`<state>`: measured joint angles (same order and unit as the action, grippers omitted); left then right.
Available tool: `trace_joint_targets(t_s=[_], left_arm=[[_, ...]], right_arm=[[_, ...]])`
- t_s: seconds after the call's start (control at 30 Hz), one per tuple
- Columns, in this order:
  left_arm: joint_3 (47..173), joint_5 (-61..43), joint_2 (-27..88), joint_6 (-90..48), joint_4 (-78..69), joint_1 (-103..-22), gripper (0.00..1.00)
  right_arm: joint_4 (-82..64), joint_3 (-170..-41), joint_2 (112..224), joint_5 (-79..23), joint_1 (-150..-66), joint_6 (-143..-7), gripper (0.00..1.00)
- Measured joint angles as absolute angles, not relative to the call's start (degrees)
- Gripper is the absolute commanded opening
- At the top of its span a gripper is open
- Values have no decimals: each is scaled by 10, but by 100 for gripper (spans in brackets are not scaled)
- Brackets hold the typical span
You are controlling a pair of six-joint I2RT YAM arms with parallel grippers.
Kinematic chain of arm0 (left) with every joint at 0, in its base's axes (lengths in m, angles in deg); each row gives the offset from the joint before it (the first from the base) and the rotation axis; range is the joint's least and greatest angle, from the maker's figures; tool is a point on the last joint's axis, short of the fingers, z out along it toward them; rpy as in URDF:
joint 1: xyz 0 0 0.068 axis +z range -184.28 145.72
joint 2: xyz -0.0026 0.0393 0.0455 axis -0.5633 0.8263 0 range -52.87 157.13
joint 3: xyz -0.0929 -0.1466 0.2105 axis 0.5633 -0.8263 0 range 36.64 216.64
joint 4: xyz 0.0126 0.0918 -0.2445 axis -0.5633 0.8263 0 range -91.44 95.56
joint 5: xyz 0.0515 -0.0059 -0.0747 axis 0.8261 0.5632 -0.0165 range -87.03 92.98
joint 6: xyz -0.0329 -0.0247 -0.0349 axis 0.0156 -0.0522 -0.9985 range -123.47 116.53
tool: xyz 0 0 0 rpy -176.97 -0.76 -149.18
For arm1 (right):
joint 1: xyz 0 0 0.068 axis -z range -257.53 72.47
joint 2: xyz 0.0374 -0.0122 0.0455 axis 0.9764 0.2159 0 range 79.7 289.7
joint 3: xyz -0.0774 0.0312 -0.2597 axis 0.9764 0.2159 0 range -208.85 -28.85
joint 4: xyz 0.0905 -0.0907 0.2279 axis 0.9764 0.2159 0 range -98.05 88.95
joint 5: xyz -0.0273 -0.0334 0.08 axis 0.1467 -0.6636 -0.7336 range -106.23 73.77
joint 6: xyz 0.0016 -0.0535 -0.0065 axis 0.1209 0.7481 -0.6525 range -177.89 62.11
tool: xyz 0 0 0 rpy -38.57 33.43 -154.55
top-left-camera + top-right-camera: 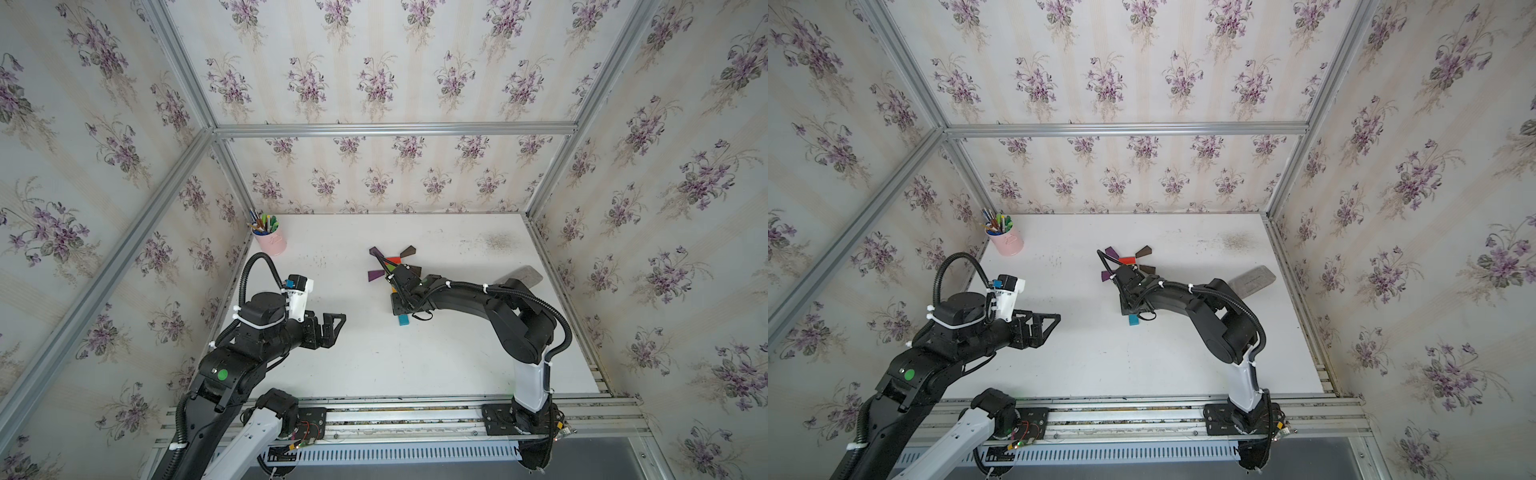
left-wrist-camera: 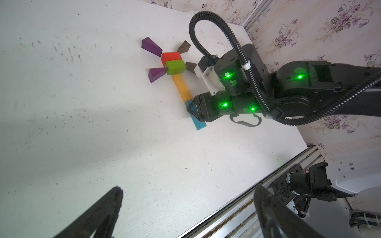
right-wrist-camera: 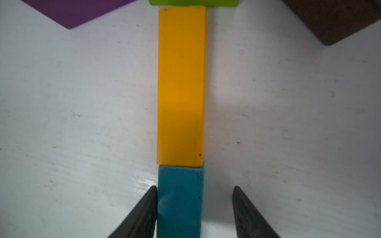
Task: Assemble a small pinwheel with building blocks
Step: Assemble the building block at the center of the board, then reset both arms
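The pinwheel lies flat at mid-table. A red block [image 2: 171, 57] and a green block [image 2: 175, 67] form its hub, with two purple wedges [image 2: 151, 46] [image 2: 157, 74] and two brown wedges [image 2: 184, 46] [image 2: 191, 66] around them. An orange bar [image 3: 181, 86] butts against the green block [image 3: 193, 2], and a blue bar [image 3: 180, 195] continues it end to end. My right gripper [image 3: 194, 186] points down over the blue bar [image 1: 404, 320] and is open: one finger touches the bar's side, the other stands apart. My left gripper [image 1: 338, 328] hovers wide open and empty, well to the left.
A pink cup of pens [image 1: 270, 243] stands at the back left corner. A flat grey object [image 1: 521, 276] lies near the right wall behind my right arm. Aluminium rails [image 1: 395, 411] run along the table's front edge, and papered walls enclose the other three sides.
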<state>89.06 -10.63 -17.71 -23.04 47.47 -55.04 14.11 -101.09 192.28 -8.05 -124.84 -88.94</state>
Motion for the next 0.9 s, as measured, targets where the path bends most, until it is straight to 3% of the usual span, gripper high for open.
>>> trace_joint_targets(t_s=[0.13, 0.23, 0.37, 0.5, 0.63, 0.73, 0.9], left_arm=[[890, -106, -174, -218, 470, -550, 100], [887, -95, -172, -200, 451, -551, 100], [875, -62, -151, -183, 412, -551, 100], [804, 7, -138, -169, 335, -551, 100], [664, 118, -135, -144, 193, -551, 100], [582, 203, -76, -113, 64, -550, 100], [562, 285, 96, -48, -124, -532, 100]], right_arm=[[147, -988, 1867, -71, -1254, -878, 70], [120, -953, 1784, -54, -1257, -864, 85], [71, -879, 1651, -36, -1257, -843, 95], [5, -785, 1520, -18, -1221, -818, 97], [-67, -668, 1440, -4, -1104, -776, 100], [-168, -571, 1416, 3, -1011, -722, 100], [-360, -463, 1455, 18, -929, -650, 100]])
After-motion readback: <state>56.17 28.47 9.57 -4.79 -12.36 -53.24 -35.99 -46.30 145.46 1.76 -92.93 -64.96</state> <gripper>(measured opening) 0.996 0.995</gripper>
